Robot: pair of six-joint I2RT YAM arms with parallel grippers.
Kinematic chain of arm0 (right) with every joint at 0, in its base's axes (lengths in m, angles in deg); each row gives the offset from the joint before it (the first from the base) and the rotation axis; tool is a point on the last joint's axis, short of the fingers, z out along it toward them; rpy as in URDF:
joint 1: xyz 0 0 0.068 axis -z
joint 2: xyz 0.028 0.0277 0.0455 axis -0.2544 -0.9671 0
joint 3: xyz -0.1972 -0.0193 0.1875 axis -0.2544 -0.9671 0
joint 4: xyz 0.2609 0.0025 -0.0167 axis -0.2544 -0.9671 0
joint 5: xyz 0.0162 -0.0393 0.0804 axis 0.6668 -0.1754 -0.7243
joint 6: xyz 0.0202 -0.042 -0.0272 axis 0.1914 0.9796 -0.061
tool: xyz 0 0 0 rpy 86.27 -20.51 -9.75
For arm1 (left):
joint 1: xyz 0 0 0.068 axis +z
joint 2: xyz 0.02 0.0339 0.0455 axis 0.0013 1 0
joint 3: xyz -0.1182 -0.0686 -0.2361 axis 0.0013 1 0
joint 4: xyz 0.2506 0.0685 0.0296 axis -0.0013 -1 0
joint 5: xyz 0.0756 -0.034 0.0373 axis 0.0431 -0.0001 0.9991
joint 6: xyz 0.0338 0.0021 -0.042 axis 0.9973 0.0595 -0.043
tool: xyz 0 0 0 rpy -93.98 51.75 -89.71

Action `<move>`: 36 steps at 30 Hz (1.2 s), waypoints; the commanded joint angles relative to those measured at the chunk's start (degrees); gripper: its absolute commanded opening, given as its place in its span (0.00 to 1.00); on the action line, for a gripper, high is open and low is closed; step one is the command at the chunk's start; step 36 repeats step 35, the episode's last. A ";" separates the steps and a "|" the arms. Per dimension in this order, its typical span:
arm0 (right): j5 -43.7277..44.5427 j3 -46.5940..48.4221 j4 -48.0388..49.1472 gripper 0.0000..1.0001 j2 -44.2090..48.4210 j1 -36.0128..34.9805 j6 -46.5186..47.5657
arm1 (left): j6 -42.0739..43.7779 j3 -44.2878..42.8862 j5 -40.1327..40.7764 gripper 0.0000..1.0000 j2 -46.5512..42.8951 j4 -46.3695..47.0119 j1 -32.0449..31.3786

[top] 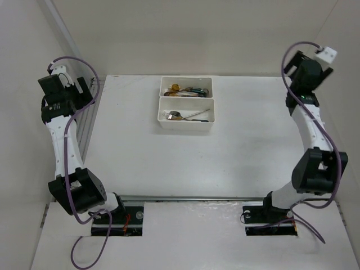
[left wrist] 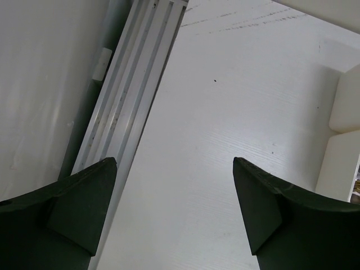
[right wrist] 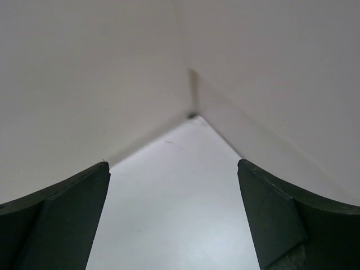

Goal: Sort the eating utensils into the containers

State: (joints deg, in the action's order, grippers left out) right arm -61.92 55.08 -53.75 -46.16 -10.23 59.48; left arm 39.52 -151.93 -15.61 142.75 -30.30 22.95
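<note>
From above, the forks and spoons (top: pixel 183 115) lie inside two white trays (top: pixel 185 125) set touching at the table's (top: pixel 169 163) far middle. My left gripper (left wrist: pixel 174 164) is spread wide and empty over bare table, with the tray walls at its right. My right gripper (right wrist: pixel 173 164) is spread too, empty, facing a wall corner (right wrist: pixel 192 107).

White table (top: pixel 185 163) below me, ribbed aluminium rail (left wrist: pixel 132 84) along its left edge, pale walls (right wrist: pixel 84 84) meeting in a far corner.
</note>
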 commanded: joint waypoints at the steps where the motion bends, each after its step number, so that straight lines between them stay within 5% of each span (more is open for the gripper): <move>1: 4.58 -10.17 -6.52 1.00 6.34 2.68 -13.23 | -1.37 -0.43 -1.50 0.82 -0.84 2.29 0.07; 4: 13.72 -13.43 -7.39 1.00 10.73 3.22 -13.76 | -2.59 0.19 -2.55 0.82 -0.84 3.34 0.07; 15: 21.20 -7.20 -29.18 1.00 11.44 3.22 -19.29 | -5.67 0.81 -7.13 0.88 -1.63 3.87 0.07; 36: 18.91 -14.48 -23.58 1.00 19.34 3.22 -20.44 | -4.10 7.93 -6.07 0.90 -10.59 3.87 0.07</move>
